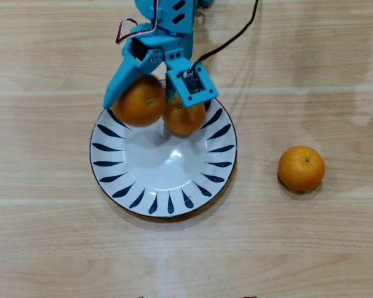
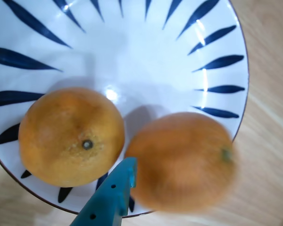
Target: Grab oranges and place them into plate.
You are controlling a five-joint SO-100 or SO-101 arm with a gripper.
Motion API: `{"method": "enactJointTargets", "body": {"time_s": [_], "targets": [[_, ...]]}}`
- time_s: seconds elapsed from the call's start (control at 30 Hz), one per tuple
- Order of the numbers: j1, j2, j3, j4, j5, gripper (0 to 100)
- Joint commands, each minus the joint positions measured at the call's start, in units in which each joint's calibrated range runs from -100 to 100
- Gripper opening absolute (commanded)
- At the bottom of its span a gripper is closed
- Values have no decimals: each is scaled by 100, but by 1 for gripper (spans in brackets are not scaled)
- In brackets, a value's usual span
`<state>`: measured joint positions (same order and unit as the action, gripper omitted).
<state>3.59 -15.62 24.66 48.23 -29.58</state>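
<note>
In the wrist view, nearest the lens, we see one blue finger (image 2: 114, 195) rising from the lower edge of the frame. Just right of it, a blurred orange (image 2: 181, 160) fills the lower right, its stem dot facing right. A sharper second orange (image 2: 70, 136) sits at lower left on the plate (image 2: 146, 52), stem dot facing the camera. Behind both we see the plate's white floor and the blue strokes fanning toward the top of the frame.

In the overhead view, the gripper (image 1: 155, 102) hangs over the upper rim of the plate (image 1: 163, 180). We record its jaws spread around the blurred orange (image 1: 140, 100) at the plate's upper left edge; whether the fingers press on the fruit or it hangs free between them, we cannot tell. The second orange (image 1: 184, 117) lies just right of it, inside the upper part of the plate. A third orange (image 1: 301, 168) rests on the wooden table (image 1: 50, 248), well right of the plate.
</note>
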Motion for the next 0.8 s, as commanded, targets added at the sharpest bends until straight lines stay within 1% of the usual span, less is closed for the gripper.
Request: {"method": "enactJointTargets", "body": {"time_s": [0.0,0.2,0.37,0.4,0.47,0.57,0.63,0.77], "targets": [[36,-36,-370,-6,4,57],[-222,-45,-542,28,-43,57],[-1036,-36,-1266,20,-100,56],[-1246,-11,-1411,28,-173,54],[-1665,40,-1619,-32,-330,47],[-2206,48,-1728,-49,-508,30],[-2528,57,-1755,-118,-639,22],[-3141,91,-1511,-977,-827,25]]}}
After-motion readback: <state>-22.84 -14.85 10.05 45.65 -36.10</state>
